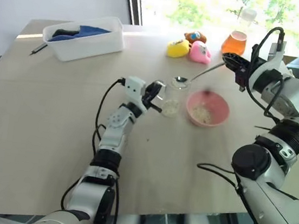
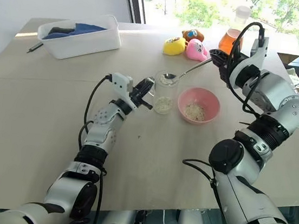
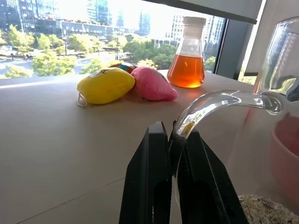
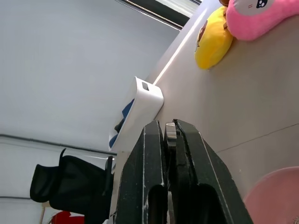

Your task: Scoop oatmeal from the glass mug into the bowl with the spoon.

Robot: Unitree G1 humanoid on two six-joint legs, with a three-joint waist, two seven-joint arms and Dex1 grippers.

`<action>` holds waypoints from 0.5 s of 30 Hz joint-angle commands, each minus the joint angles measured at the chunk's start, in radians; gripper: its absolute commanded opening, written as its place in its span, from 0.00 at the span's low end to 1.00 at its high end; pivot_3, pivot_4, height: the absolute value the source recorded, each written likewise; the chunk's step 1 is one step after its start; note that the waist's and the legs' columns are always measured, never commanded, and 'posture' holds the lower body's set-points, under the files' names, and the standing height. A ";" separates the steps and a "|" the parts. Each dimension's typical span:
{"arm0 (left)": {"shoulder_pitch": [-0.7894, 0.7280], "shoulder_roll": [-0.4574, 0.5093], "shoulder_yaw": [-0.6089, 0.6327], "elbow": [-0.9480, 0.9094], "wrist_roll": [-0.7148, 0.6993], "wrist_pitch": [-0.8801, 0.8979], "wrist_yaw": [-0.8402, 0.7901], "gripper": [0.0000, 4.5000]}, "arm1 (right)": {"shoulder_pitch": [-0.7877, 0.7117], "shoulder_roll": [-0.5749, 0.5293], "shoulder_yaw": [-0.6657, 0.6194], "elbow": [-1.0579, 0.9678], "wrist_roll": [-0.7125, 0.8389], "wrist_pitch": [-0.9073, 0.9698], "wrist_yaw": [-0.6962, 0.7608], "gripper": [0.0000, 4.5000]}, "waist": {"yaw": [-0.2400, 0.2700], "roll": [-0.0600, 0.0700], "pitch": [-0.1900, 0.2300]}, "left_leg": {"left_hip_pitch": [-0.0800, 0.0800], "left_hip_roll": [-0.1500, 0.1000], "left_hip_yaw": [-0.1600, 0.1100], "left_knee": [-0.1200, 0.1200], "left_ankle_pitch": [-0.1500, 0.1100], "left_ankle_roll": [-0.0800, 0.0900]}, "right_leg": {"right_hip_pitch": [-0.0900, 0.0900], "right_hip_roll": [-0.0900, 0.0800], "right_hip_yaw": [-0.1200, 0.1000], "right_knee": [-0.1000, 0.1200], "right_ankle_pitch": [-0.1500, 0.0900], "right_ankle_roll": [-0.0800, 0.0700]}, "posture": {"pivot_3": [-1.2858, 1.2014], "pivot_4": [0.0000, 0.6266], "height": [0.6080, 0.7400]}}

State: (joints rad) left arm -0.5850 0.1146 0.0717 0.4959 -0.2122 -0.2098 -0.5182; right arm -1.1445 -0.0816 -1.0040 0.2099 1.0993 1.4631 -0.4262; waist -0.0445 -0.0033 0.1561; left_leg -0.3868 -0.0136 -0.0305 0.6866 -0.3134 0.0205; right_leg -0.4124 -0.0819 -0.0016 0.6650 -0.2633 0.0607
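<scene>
The glass mug (image 1: 172, 99) stands on the table with oatmeal (image 1: 170, 110) in its bottom. My left gripper (image 1: 154, 93) is shut on the mug's curved glass handle (image 3: 219, 100), seen close in the left wrist view. The pink bowl (image 1: 219, 104) sits just right of the mug and holds a patch of oatmeal (image 1: 201, 114). My right gripper (image 1: 233, 61) is shut on the far end of the spoon (image 1: 203, 72), which slants down to the left. The spoon's small bowl (image 2: 168, 76) hovers over the mug's rim. I cannot tell whether it carries anything.
A flask of orange liquid (image 1: 234, 43) and yellow (image 1: 177, 48) and pink (image 1: 200, 52) soft toys sit behind the bowl near the window. A white tub (image 1: 85, 38) with blue cloth stands at the back left, a dark pen (image 1: 37, 49) beside it.
</scene>
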 commanded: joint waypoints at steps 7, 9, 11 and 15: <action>-0.028 0.000 0.026 -0.012 -0.033 -0.041 -0.009 0.01 | 0.038 -0.018 0.009 -0.004 0.186 -0.101 -0.145 0.00 | 0.000 0.000 0.000 | 0.000 0.000 0.000 0.000 0.000 0.000 | 0.000 0.000 0.000 0.000 0.000 0.000 | 0.52 0.24 1.00; -0.031 -0.001 0.026 -0.007 -0.032 -0.043 -0.010 0.01 | 0.057 -0.025 0.032 -0.005 0.226 -0.122 -0.163 0.00 | 0.000 0.000 0.000 | 0.000 0.000 0.000 0.000 0.000 0.000 | 0.000 0.000 0.000 0.000 0.000 0.000 | 0.52 0.24 1.00; -0.034 -0.001 0.026 -0.003 -0.032 -0.045 -0.011 0.01 | 0.072 -0.028 0.050 -0.006 0.273 -0.155 -0.183 0.00 | 0.000 0.000 0.000 | 0.000 0.000 0.000 0.000 0.000 0.000 | 0.000 0.000 0.000 0.000 0.000 0.000 | 0.52 0.24 1.00; -0.040 -0.001 0.027 0.006 -0.033 -0.048 -0.013 0.01 | 0.097 -0.036 0.090 -0.004 0.363 -0.212 -0.228 0.00 | -0.001 0.000 0.000 | 0.000 0.000 0.000 0.000 0.000 0.000 | 0.000 0.000 0.000 0.000 0.000 0.000 | 0.52 0.24 1.00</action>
State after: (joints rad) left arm -0.5988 0.1151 0.0793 0.5220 -0.2184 -0.2214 -0.5214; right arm -1.0524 -0.1035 -0.9488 0.2194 1.4008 1.2768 -0.6333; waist -0.0451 -0.0033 0.1561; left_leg -0.3868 -0.0131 -0.0301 0.6866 -0.3134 0.0206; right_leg -0.4124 -0.0817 -0.0012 0.6645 -0.2633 0.0607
